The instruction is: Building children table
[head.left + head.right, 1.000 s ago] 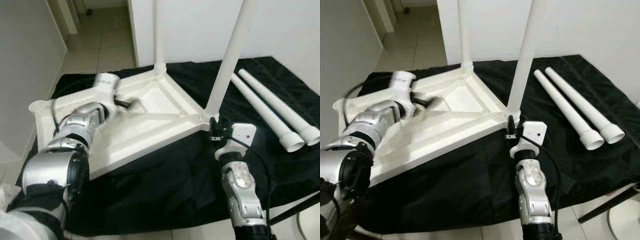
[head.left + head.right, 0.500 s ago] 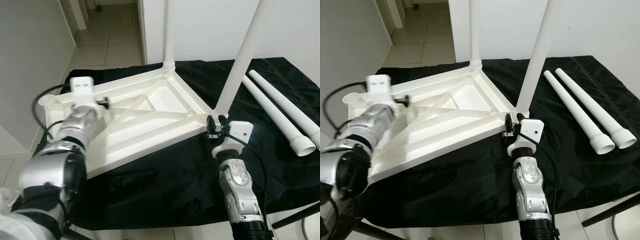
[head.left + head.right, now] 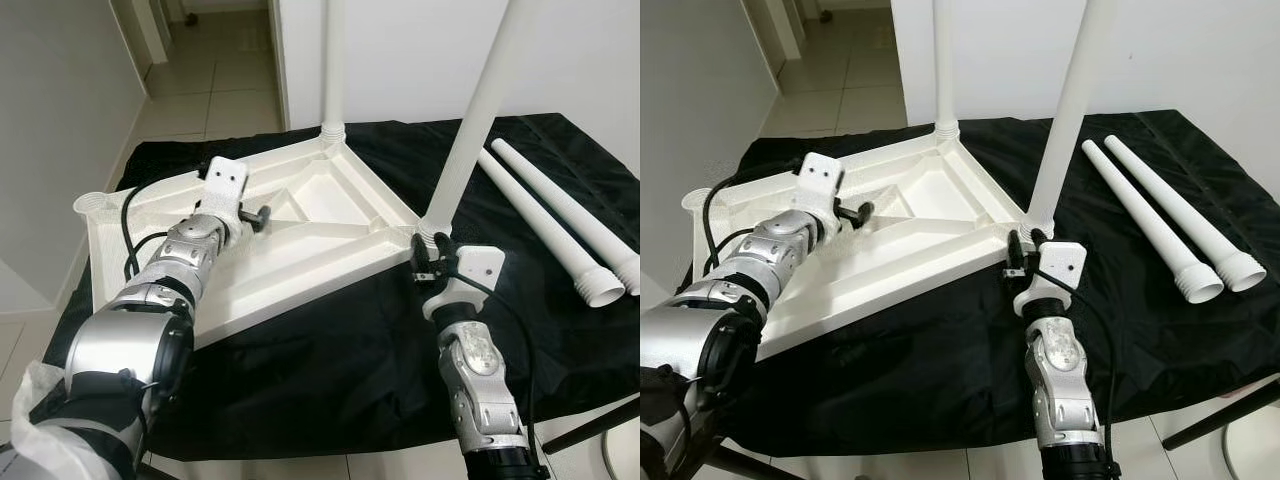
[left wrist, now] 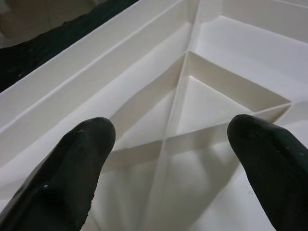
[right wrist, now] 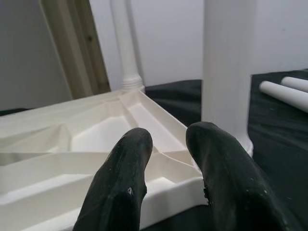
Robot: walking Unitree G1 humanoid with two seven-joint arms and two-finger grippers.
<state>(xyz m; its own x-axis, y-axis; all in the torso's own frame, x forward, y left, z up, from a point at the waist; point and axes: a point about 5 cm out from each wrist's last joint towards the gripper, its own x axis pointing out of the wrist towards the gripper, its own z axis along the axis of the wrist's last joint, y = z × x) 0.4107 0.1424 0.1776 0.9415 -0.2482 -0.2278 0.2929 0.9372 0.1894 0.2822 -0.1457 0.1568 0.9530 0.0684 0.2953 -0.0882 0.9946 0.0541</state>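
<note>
From the left eye I see the tabletop (image 3: 300, 240) lying upside down on the black-draped desk (image 3: 330, 370), ribs up. Two legs stand screwed into its corners: the far leg (image 3: 333, 60) beyond both jaws, the near leg (image 3: 480, 110) rising just past my right gripper (image 3: 433, 256). That gripper sits at the tabletop's near right corner, at the foot of the near leg. My left gripper (image 3: 258, 215) hangs over the ribbed middle of the tabletop. Two loose legs (image 3: 560, 220) lie side by side on the cloth, well off to the right of the right jaws.

The right eye gives the same layout: left gripper (image 3: 862, 211) over the ribs, right gripper (image 3: 1023, 246) at the corner, loose legs (image 3: 1160, 215) apart on the desk (image 3: 940, 350).

In the left wrist view the jaws are spread wide, one finger (image 4: 62, 178) on each side, with nothing between them. Ahead of the jaws is the tabletop's (image 4: 202, 96) rib junction.

In the right wrist view the jaws stand a little apart, holding nothing; one finger (image 5: 118, 187) is over the tabletop's (image 5: 72, 159) corner edge. The near leg (image 5: 226, 67) stands straight ahead just past the fingertips, the far leg (image 5: 126, 43) farther on, the loose legs (image 5: 288, 91) off to one side.
</note>
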